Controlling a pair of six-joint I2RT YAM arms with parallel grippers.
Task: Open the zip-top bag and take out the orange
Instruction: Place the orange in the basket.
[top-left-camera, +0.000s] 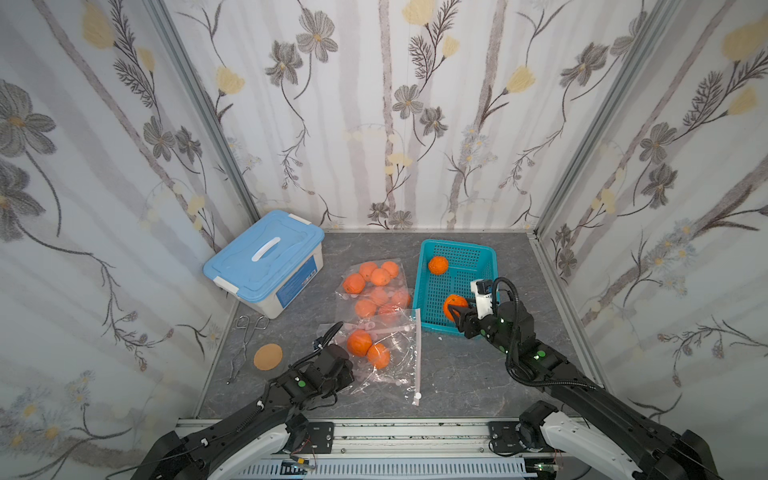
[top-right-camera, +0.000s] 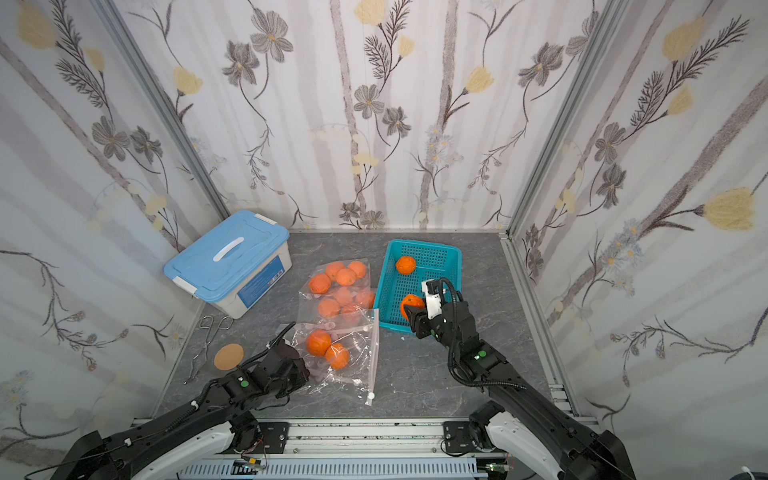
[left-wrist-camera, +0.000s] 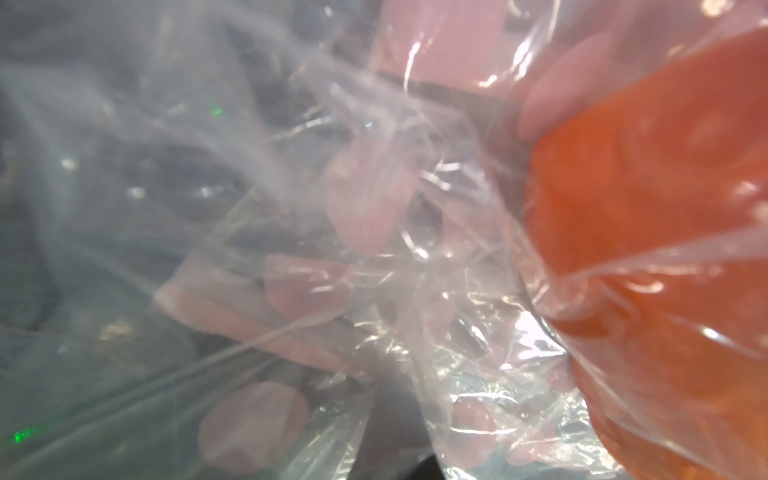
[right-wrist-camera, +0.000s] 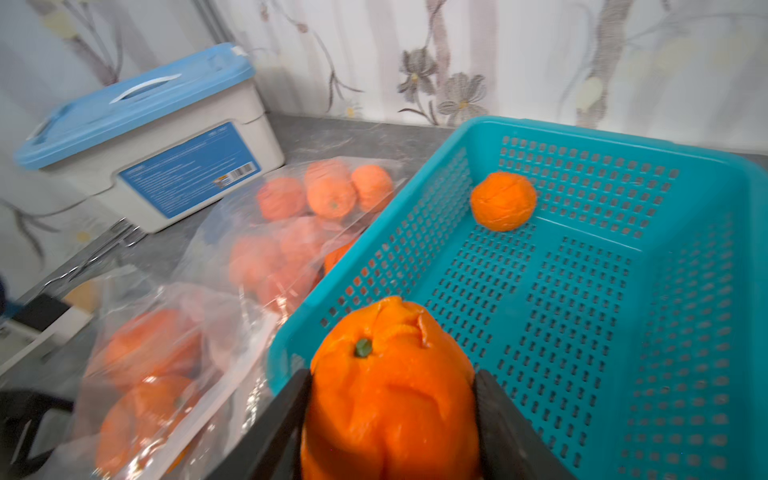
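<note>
Right gripper (top-left-camera: 456, 311): clamped on the orange (right-wrist-camera: 390, 386), one jaw on each flank. The orange hangs over the near corner of the basket (top-left-camera: 484, 252), just inside the wall nearest the zip-top bag (top-left-camera: 401, 357).

Left gripper (top-right-camera: 305, 374): closed, apparently pinching bag film. Two more oranges (top-left-camera: 359, 343) lie inside the bag.

Step in hand, as I judge it: set-down. I should carry further inward before lowering so the fruit clears the rim, then release low, since it will likely roll. Land apart from the second orange (top-left-camera: 438, 264).

Room: the basket floor is mostly bare. Retreat upward, not sideways over the other bags (top-left-camera: 376, 286).
</note>
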